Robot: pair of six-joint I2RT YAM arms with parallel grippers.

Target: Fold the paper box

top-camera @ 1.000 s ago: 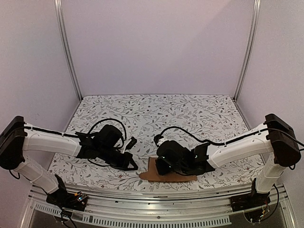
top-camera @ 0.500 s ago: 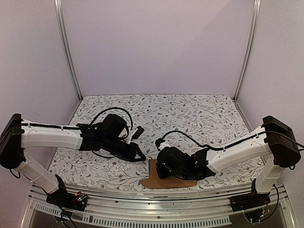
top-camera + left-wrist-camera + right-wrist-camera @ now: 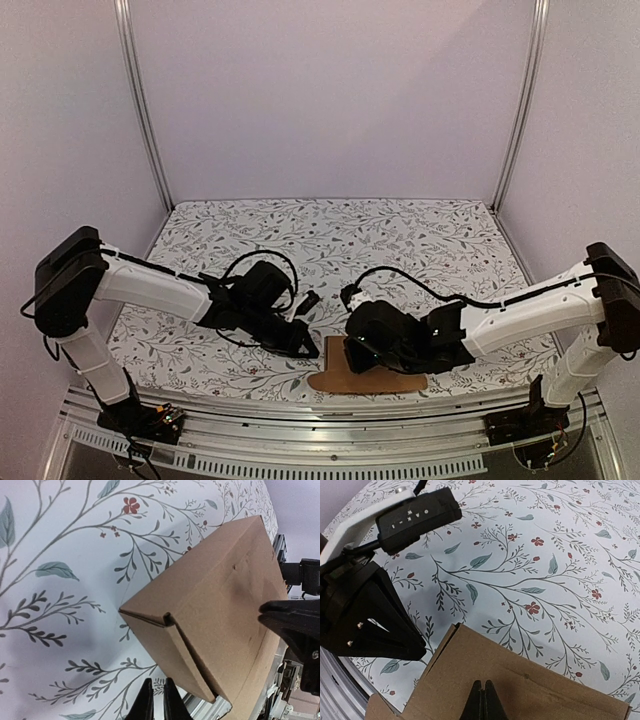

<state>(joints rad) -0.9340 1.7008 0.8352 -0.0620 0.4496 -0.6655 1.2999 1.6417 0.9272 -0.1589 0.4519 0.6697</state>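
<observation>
The paper box is a flat brown oblong carton lying near the table's front edge. In the left wrist view the paper box shows a closed end with a tucked flap seam. My left gripper hovers just off that end, over the cloth. Its fingers are all but together, holding nothing. From above, the left gripper sits at the carton's left side. My right gripper is shut, with its tips resting on the paper box top. From above, its tips are hidden under the wrist.
A white cloth with a floral print covers the table. An aluminium rail runs along the near edge, close in front of the carton. Metal frame posts and pale walls close in the sides and back.
My left arm has swung right, up to the carton's left end. The carton and my right gripper have shifted slightly right.
</observation>
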